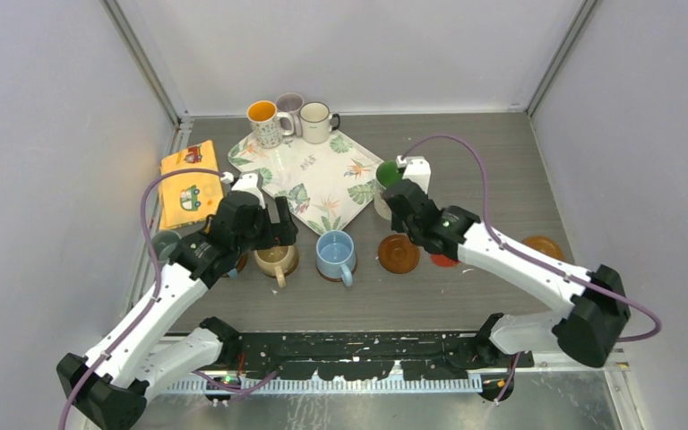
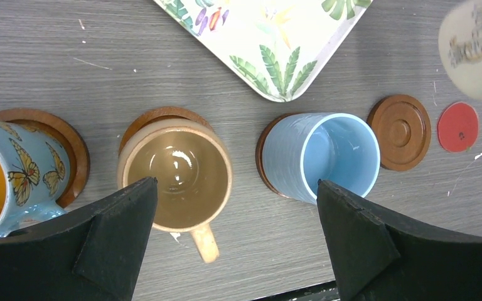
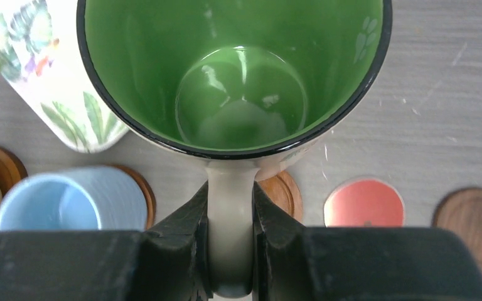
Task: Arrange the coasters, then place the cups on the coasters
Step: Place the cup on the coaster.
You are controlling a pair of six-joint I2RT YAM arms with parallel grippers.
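Note:
My right gripper is shut on the handle of the green-inside cup, which it holds upright by the tray's right corner. Below it lie a bare brown coaster, a thin red coaster and a dark coaster. The tan cup and the light blue cup each stand on a wooden coaster. A butterfly cup with an orange inside stands on another. My left gripper hangs open above the gap between the tan and blue cups, holding nothing.
The leaf-patterned tray lies in the middle at the back, with three cups on its back corner. A yellow cloth with cars lies at the left. One more coaster sits far right. A grey cup stands beside my left arm.

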